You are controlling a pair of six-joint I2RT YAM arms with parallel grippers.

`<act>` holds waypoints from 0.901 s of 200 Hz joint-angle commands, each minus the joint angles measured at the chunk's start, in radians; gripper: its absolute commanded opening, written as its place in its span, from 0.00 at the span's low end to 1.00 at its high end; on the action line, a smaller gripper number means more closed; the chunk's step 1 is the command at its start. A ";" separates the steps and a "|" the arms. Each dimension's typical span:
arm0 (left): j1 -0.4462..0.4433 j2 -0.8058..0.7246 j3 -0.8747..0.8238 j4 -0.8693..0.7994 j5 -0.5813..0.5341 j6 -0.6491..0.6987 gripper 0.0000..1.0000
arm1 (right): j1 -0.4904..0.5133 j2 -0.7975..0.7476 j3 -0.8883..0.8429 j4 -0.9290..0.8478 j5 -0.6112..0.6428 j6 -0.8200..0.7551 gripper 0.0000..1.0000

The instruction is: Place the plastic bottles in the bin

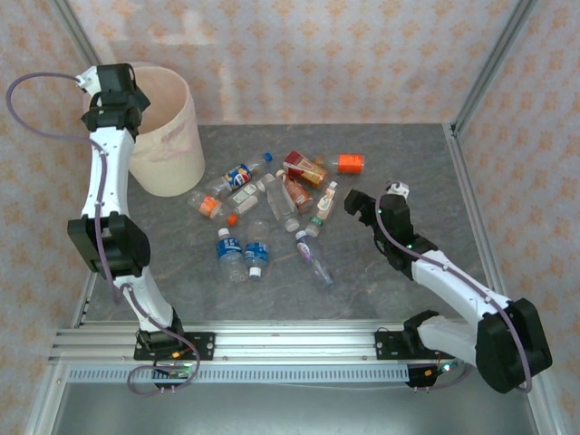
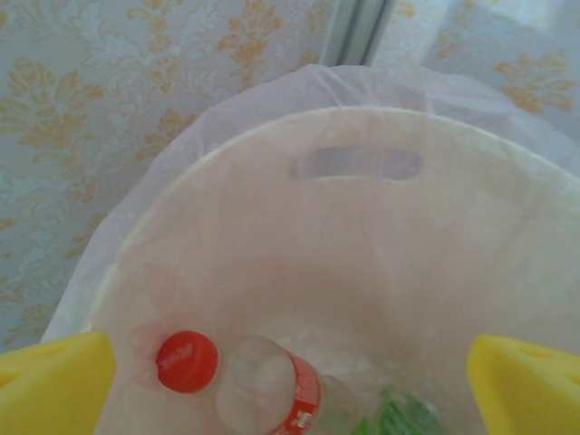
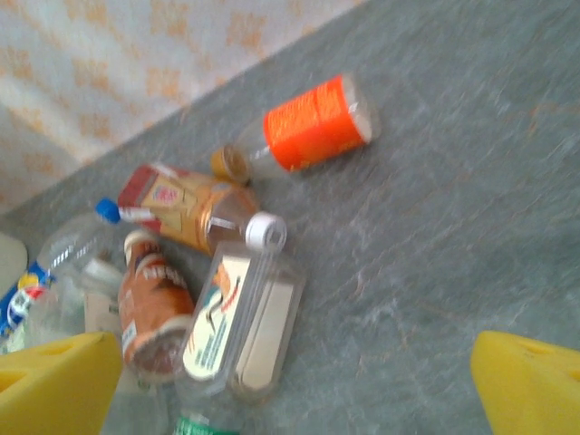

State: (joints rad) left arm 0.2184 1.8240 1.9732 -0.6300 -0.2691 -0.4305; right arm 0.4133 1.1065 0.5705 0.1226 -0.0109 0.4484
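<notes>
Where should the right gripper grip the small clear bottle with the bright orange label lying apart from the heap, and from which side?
Grip the clear orange-labelled bottle across the middle of its labelled body, coming down from above with the open right gripper. It lies on its side with bare grey table along both long flanks, so the jaws likely fit.

White links (image 1: 95, 186), black joint housings (image 1: 116, 246), thin lilac cables (image 1: 41, 75), yellow finger pads (image 2: 54, 385).
</notes>
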 commanded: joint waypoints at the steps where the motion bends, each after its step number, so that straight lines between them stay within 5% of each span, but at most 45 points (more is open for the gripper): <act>1: 0.001 -0.108 -0.054 0.090 0.118 -0.017 1.00 | -0.002 0.041 0.032 -0.081 -0.157 -0.010 0.99; 43: -0.069 -0.264 -0.176 0.163 0.171 -0.022 1.00 | 0.025 0.132 0.093 -0.109 -0.258 0.058 0.99; 100: -0.216 -0.520 -0.490 0.296 0.249 -0.096 1.00 | 0.122 0.310 0.212 -0.181 -0.163 0.255 0.99; 180: -0.395 -0.686 -0.771 0.296 0.367 -0.156 1.00 | 0.210 0.499 0.351 -0.301 -0.140 0.313 0.89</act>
State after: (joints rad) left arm -0.1585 1.1790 1.2575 -0.3687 0.0463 -0.5533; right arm 0.6056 1.5692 0.8848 -0.1146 -0.1944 0.7246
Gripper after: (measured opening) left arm 0.995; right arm 0.901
